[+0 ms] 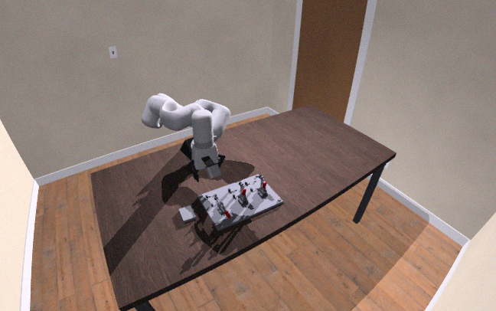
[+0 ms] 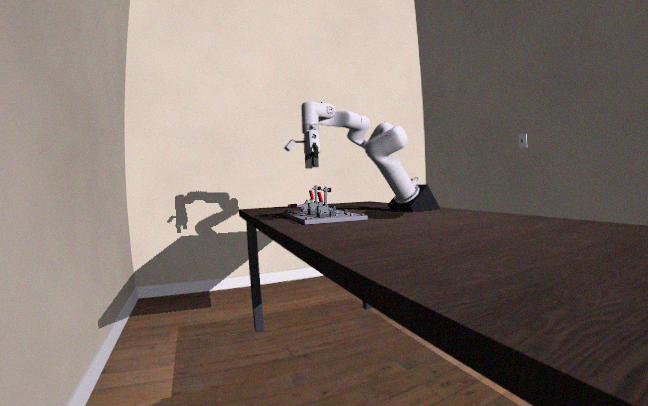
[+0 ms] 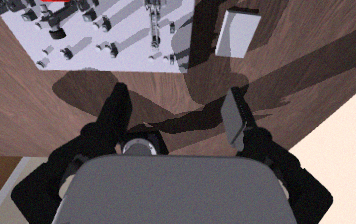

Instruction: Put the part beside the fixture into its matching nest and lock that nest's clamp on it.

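The table [image 1: 306,153] [image 2: 450,260] [image 3: 285,75] is the biggest thing about me, running from the lower left of the top view to its right side. On it, at lower centre of that view, lies the fixture [image 1: 250,210] [image 2: 334,220] [image 3: 135,62], its grey plate carrying three clamps. Two of them, the middle clamp [image 1: 243,198] and the right-hand clamp [image 1: 262,191], have red handles that stand up; the left-hand clamp [image 1: 220,207] [image 3: 154,25] has its handle tipped low towards the bottom of the frame, and I take it to be shut.

My pincer [image 1: 208,167] [image 2: 312,166] [image 3: 177,97] hangs above the table, its fingers spread wide with nothing between them. Smallest comes the part [image 1: 187,214] [image 3: 239,34], a pale flat block lying on the table just left of the plate in the top view, at upper right in the wrist view.

I judge the step in hand to be the approach to the pick. Next I should travel over the part, turn my fingers square to its sides, go down and close. Which nest fits it I cannot tell from here; if it is the left-hand one, that clamp must be opened first.
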Controlling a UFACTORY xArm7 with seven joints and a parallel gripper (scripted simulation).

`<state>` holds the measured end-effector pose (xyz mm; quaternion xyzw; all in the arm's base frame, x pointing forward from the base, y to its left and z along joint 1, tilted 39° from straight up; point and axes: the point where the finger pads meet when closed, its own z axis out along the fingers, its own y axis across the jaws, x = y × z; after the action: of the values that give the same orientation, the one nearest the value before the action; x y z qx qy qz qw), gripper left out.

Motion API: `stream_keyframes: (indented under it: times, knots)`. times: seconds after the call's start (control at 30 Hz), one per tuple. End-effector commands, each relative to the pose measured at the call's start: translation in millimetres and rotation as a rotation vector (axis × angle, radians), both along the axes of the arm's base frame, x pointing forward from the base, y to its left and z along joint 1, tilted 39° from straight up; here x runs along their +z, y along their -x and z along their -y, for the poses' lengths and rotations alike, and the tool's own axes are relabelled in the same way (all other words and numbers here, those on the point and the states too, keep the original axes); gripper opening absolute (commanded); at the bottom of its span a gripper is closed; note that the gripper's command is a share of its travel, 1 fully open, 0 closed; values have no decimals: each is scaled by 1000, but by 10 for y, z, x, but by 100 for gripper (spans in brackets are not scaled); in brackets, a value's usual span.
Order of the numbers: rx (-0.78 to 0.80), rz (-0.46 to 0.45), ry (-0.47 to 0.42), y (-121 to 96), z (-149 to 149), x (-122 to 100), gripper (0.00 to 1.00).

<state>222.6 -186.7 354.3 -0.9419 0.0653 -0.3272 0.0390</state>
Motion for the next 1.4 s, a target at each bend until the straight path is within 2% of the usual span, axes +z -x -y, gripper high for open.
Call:
stream_keyframes:
  times: [0.0, 0.2, 0.47, 1.37]
  knots:
    - [3, 7, 2, 89, 434, -75, 100]
    - [3, 7, 2, 191, 855, -174, 100]
    - [3, 7, 2, 240, 1055, -221, 100]
    - [-21, 6, -17, 248, 1090, -230, 100]
